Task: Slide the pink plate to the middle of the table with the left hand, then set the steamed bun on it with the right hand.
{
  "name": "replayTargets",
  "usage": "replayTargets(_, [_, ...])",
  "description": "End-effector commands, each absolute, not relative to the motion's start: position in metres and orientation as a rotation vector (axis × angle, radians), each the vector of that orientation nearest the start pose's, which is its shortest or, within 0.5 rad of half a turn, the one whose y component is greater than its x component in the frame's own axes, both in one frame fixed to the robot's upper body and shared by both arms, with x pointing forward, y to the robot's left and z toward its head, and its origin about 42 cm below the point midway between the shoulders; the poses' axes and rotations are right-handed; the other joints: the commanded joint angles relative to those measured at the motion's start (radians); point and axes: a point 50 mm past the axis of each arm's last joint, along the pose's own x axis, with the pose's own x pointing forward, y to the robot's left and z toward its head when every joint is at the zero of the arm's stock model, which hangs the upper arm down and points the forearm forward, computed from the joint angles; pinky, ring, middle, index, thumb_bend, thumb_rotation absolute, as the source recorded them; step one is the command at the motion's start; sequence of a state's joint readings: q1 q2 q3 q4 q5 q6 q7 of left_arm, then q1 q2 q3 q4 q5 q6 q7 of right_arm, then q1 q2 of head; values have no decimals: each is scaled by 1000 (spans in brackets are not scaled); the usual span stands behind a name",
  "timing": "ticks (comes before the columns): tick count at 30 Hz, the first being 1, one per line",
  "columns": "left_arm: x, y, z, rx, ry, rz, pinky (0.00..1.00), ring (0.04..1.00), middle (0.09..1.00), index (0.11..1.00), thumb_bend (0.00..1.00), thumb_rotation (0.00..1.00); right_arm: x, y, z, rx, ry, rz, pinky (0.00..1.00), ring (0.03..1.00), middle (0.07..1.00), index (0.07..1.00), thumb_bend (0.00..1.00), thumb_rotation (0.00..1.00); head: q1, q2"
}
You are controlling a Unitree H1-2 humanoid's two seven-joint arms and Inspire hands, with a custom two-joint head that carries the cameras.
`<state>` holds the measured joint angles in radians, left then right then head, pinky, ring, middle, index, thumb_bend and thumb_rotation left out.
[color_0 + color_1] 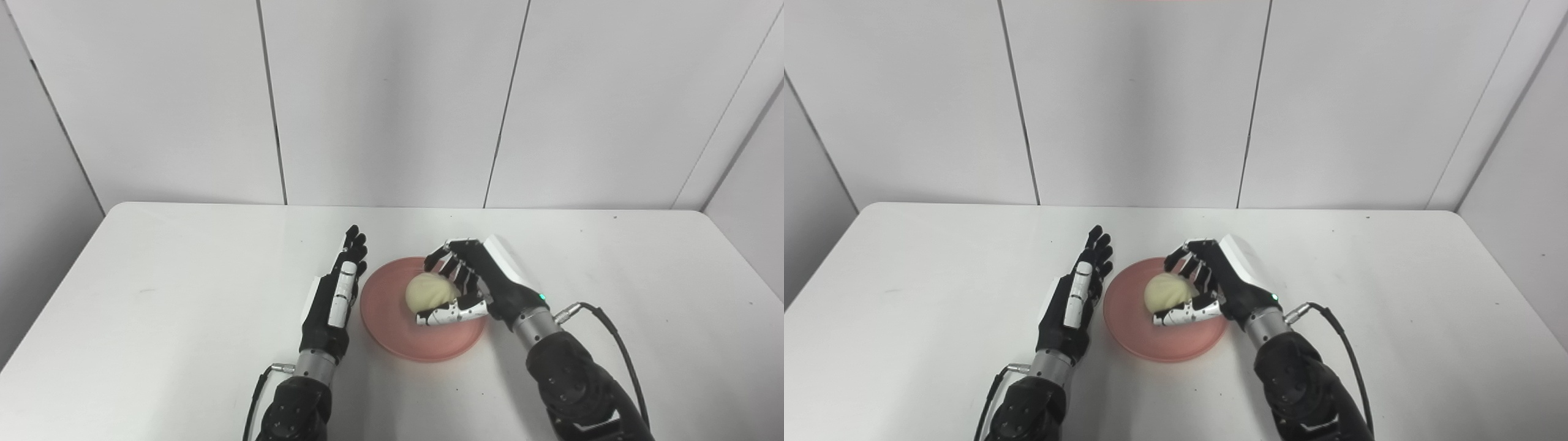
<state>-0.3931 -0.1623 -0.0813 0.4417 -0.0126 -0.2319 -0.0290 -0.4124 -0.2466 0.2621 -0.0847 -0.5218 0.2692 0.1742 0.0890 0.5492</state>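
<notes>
While the right hand (pixel 471 285) cups the bun (pixel 430 290) over the plate (pixel 392 318) and the left hand (pixel 335 294) rests open beside it, that bun looks soft, best held gently around its sides.

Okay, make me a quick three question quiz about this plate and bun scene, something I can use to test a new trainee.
1. True or false: the bun is over the pink plate.
2. Which hand is around the bun? A) left hand B) right hand C) neither
3. Fill in: the left hand is held on its side with its fingers straight, beside the plate's ____ edge.

Key:
1. True. It sits over the plate, above the white table.
2. B. The right hand curls its fingers and thumb around the bun; whether the grip has loosened cannot be told.
3. Left. The hand holds nothing.
</notes>
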Motion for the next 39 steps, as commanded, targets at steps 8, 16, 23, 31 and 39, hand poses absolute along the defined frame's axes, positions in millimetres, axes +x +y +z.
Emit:
replayTargets(8, [382, 80, 112, -129, -137, -228, 1000, 1000, 1000, 1000, 572, 1000, 417, -163, 224, -918, -373, 249, 91, 140, 469, 482, 523, 0, -6, 4])
replayTargets(16, [383, 81, 112, -133, -145, -229, 1000, 1000, 1000, 999, 569, 1000, 425, -165, 223, -1040, -443, 218, 162, 240, 472, 482, 521, 0, -16, 5])
replayTargets(23, [383, 80, 113, -134, -140, -231, 1000, 1000, 1000, 997, 578, 1000, 426, -175, 225, -1135, -487, 186, 372, 396, 481, 543, 508, 0, -30, 13])
replayTargets(31, [384, 80, 114, -160, -145, -236, 1000, 1000, 1000, 1000, 554, 1000, 419, -185, 226, -1180, -431, 233, 698, 810, 835, 838, 604, 299, -32, 14])
replayTargets(39, [383, 81, 115, -161, -133, -245, 1000, 1000, 1000, 1000, 559, 1000, 414, -193, 221, -1172, -380, 303, 974, 993, 995, 997, 713, 552, -39, 14])
